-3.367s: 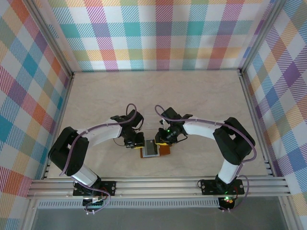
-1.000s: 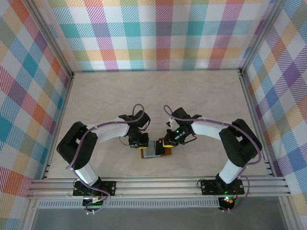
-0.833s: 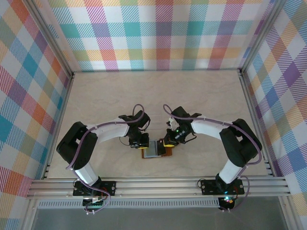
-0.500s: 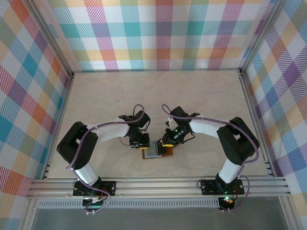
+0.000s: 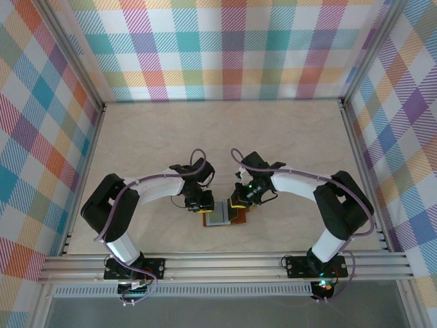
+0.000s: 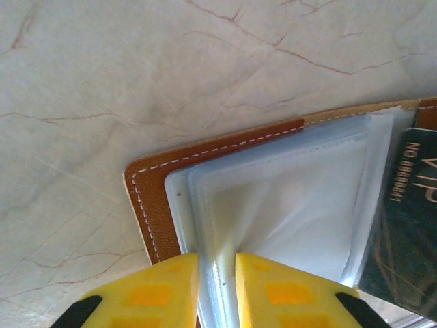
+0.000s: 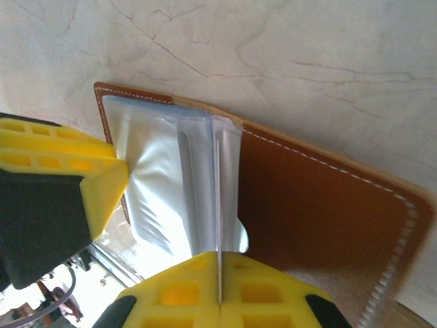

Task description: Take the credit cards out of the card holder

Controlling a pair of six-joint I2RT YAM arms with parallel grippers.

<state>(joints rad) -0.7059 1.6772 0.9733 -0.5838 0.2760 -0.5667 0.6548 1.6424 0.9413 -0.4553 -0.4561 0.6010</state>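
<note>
L jaws are sitting part open, w/ a small gap. The left gripper (image 6: 217,290) is resting at the near edge of the clear sleeve (image 6: 287,198) pages at bottom centre of the left wrist view. R jaws are pressing fully together. The right gripper (image 7: 220,294) is clamping a thin pale leaf (image 7: 218,198) edge-on at bottom centre of the right wrist view; can't tell if that's a card or another sleeve page.

The card holder (image 6: 147,205) is lying open & flat on the marbled table (image 6: 136,82), brown leather w/ white stitching. In the top view it's sitting at lower centre, between the two grippers.

Key relation: a dark credit card (image 6: 410,225) is showing at the right edge of the left wrist view. It's to the right of L jaws, just past the sleeve's far edge, w/ its long axis running roughly top-to-bottom of frame. That side is prob. facing the R arm, so R is likely nearer, w/ L serving as anchor. Can't tell if the card is sitting in a pocket or partly out.

Writing: pale lettering on the card is running sideways, "NO" + a row of digits too blurry to read. Then "VIP", getting cut by the frame edge. No brand is showing on the leather.
</note>
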